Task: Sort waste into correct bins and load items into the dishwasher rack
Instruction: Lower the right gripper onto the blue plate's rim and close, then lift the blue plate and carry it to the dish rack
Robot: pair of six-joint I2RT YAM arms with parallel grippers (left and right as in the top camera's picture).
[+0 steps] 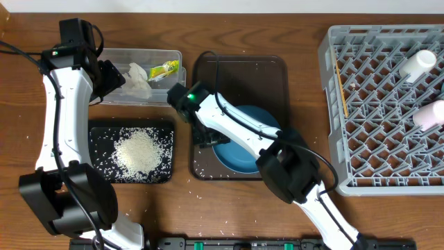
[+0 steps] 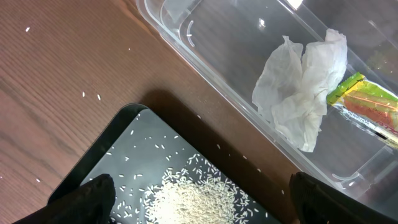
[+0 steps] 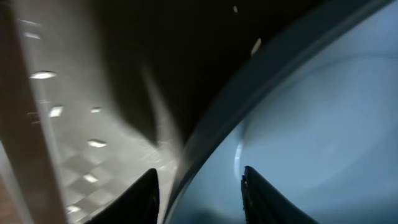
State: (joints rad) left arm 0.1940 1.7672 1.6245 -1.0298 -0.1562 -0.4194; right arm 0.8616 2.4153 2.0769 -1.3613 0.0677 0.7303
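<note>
The dark blue plate (image 1: pixel 239 156) lies on the brown tray (image 1: pixel 239 66). My right gripper (image 1: pixel 208 139) is open, with its fingers on either side of the plate's left rim; the right wrist view shows the gripper (image 3: pixel 199 193) and the plate (image 3: pixel 311 124). My left gripper (image 1: pixel 114 76) is open and empty (image 2: pixel 202 199) above the black tray (image 2: pixel 118 149). The rice (image 1: pixel 142 151) is piled in that tray. The tissue (image 1: pixel 137 78) and the wrapper (image 1: pixel 165 69) lie in the clear tub (image 1: pixel 139 54). The white cup (image 1: pixel 418 64), pink cup (image 1: pixel 431 114) and chopsticks (image 1: pixel 340 87) are in the rack (image 1: pixel 374 139). The blue bowl is out of view.
Loose rice grains are scattered on the wooden table around the black tray and on the brown tray (image 3: pixel 81 143). The rack fills the right side. The right arm stretches across the brown tray from the front.
</note>
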